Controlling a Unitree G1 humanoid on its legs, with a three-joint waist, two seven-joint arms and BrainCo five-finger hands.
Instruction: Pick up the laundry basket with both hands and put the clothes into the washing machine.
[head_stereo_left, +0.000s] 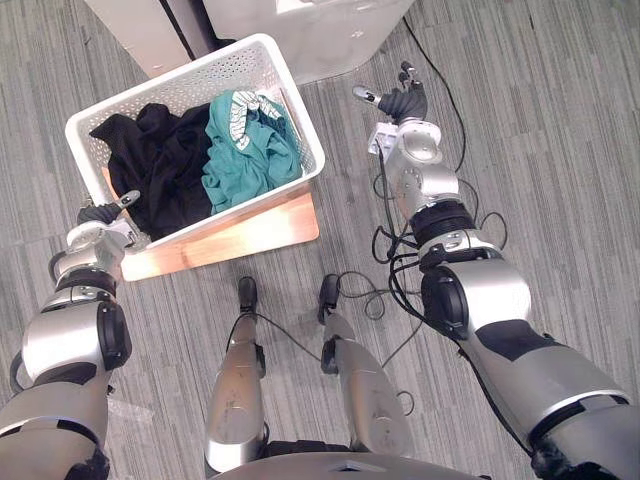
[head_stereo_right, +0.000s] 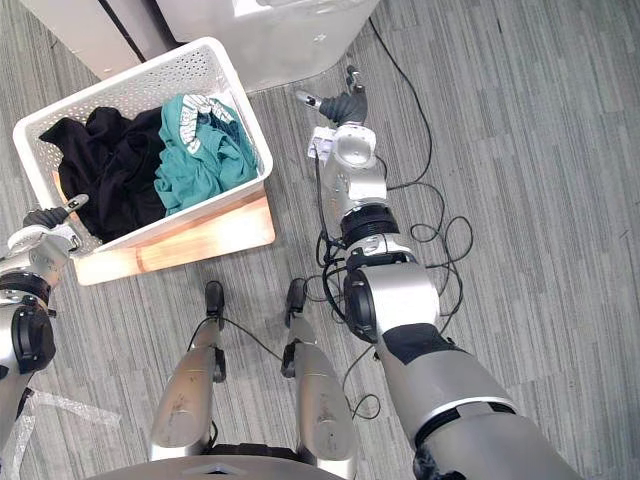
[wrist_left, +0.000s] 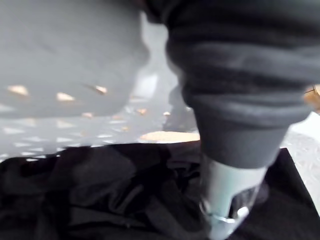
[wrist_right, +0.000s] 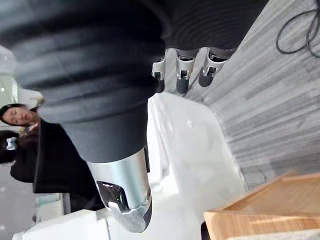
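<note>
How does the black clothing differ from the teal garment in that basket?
The black clothing fills the basket's left half and spreads wider; the teal garment is bunched in the right half. The black clothing is plain, while the teal garment shows a pale patterned band. Both lie crumpled inside the white laundry basket.

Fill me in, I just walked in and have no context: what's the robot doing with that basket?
The robot seems to be getting set to lift the white laundry basket. It sits on a wooden stand above the floor and holds black clothes and a teal garment. The left hand is at the basket's near corner. The right hand hangs open, apart from the basket, near the white machine. Nothing is lifted yet.
</note>
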